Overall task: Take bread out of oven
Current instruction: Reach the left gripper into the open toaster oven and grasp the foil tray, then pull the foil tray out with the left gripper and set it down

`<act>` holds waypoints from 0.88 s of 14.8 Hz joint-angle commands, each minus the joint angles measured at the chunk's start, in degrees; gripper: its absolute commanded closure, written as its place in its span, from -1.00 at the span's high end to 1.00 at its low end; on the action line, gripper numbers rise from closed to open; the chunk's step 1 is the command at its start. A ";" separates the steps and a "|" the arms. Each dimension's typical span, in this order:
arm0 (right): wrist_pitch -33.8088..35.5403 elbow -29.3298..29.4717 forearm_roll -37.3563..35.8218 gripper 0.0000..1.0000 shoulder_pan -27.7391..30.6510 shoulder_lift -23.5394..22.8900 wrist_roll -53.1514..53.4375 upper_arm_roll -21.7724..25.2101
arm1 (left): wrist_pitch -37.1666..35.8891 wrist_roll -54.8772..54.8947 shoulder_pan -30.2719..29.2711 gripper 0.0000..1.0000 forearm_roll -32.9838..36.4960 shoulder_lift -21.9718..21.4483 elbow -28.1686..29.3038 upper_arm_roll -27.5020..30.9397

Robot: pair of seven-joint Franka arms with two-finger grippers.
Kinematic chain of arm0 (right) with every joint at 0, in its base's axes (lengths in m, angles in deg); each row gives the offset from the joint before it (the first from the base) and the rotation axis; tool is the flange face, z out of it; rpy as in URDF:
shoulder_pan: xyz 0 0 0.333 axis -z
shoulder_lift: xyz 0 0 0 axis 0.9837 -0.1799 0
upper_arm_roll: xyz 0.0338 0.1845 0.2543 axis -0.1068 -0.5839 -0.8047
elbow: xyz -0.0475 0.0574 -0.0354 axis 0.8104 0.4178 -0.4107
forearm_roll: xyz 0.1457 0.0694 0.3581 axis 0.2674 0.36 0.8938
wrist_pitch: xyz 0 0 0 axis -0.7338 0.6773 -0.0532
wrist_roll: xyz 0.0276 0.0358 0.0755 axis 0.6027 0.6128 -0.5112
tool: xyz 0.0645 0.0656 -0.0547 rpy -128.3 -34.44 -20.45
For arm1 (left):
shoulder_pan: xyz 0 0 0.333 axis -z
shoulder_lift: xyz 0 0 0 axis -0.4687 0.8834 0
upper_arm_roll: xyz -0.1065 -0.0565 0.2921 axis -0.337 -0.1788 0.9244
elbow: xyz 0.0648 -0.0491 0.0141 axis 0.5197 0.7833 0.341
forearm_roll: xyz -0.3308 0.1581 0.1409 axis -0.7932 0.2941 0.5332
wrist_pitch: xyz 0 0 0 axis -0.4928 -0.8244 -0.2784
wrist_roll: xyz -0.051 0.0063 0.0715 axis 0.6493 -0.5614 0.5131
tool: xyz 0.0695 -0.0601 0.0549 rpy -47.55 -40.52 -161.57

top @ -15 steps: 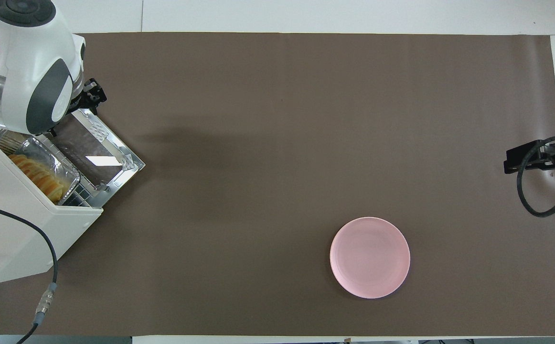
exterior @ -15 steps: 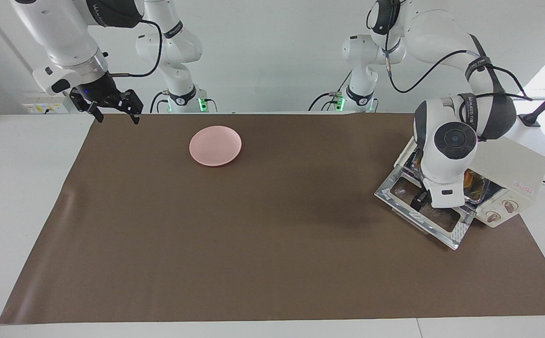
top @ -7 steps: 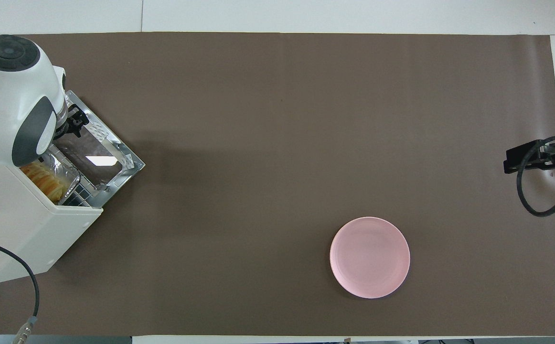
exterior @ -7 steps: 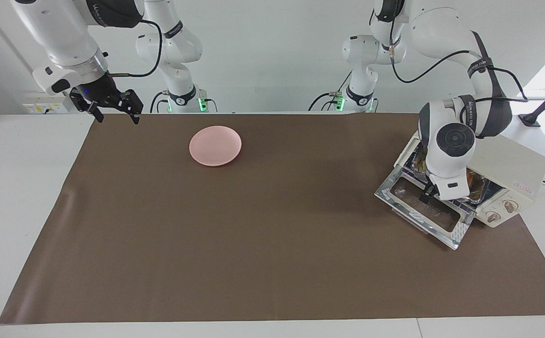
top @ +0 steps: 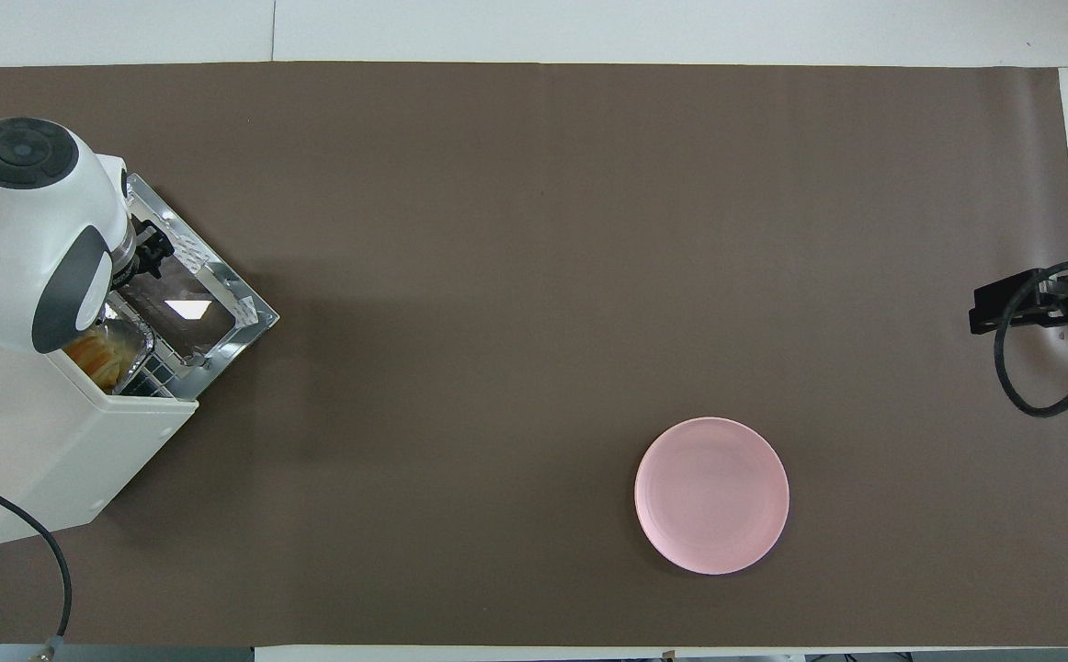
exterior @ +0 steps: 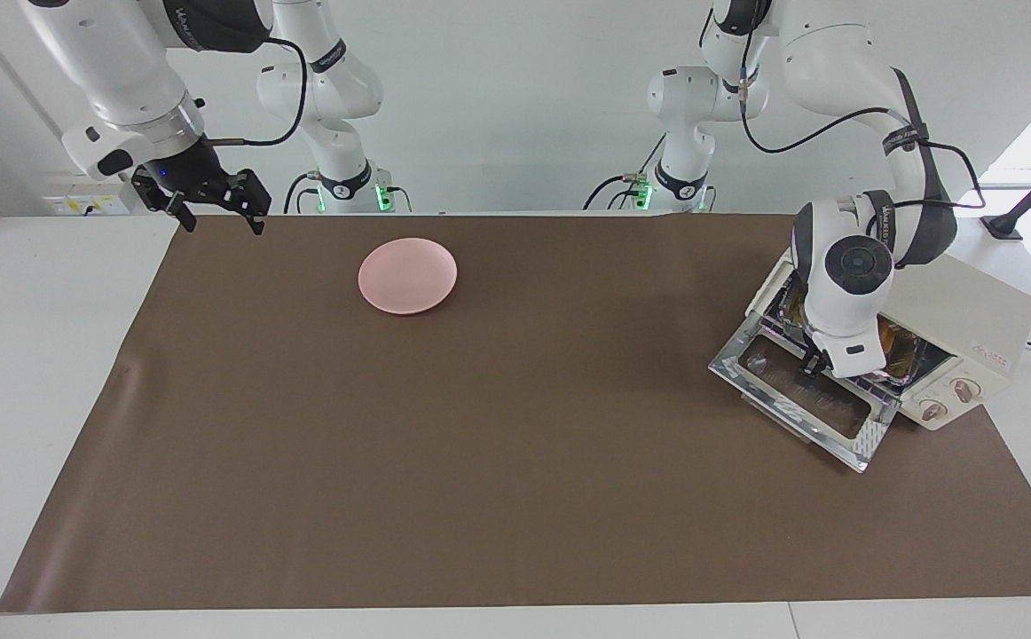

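Observation:
The cream-white oven (exterior: 968,324) (top: 56,450) stands at the left arm's end of the table, its glass door (exterior: 799,399) (top: 194,299) dropped flat. Inside, the golden bread (top: 97,354) (exterior: 890,342) lies in a crinkled foil tray (top: 134,333), and the left arm's wrist covers most of both. My left gripper (exterior: 811,365) (top: 150,256) hangs low over the inner part of the door, at the oven's mouth and close to the tray's end. Whether it touches the tray is hidden. My right gripper (exterior: 214,202) (top: 1030,308) waits open and empty above the right arm's end of the mat.
A round pink plate (exterior: 407,275) (top: 711,495) sits on the brown mat (exterior: 480,444) toward the right arm's side, near the robots. Two knobs (exterior: 946,401) face out from the oven's front. A black cable (top: 51,561) trails beside the oven.
The left hand has drawn in from the door's outer edge toward the oven's mouth and now covers more of the bread and tray. The right arm has not moved.

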 commanded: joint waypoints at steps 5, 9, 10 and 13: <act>0.44 -0.24 -0.84 1.00 0.87 0.49 -1.72 -0.70 | 2.41 7.98 4.68 -1.00 1.67 1.51 -6.43 -0.65; 0.44 -0.24 -0.84 1.00 0.95 0.49 -1.72 -0.70 | -3.99 8.08 8.46 -1.00 -6.12 10.28 -21.97 -0.83; 0.44 -0.24 -0.84 1.00 0.95 0.49 -1.72 -0.70 | -6.01 7.99 10.56 -1.00 -8.59 13.01 -26.46 -0.83; 0.44 -0.24 -0.84 1.00 0.95 0.49 -1.72 -0.70 | -6.56 8.07 16.44 -1.00 -10.98 15.93 -30.72 -0.65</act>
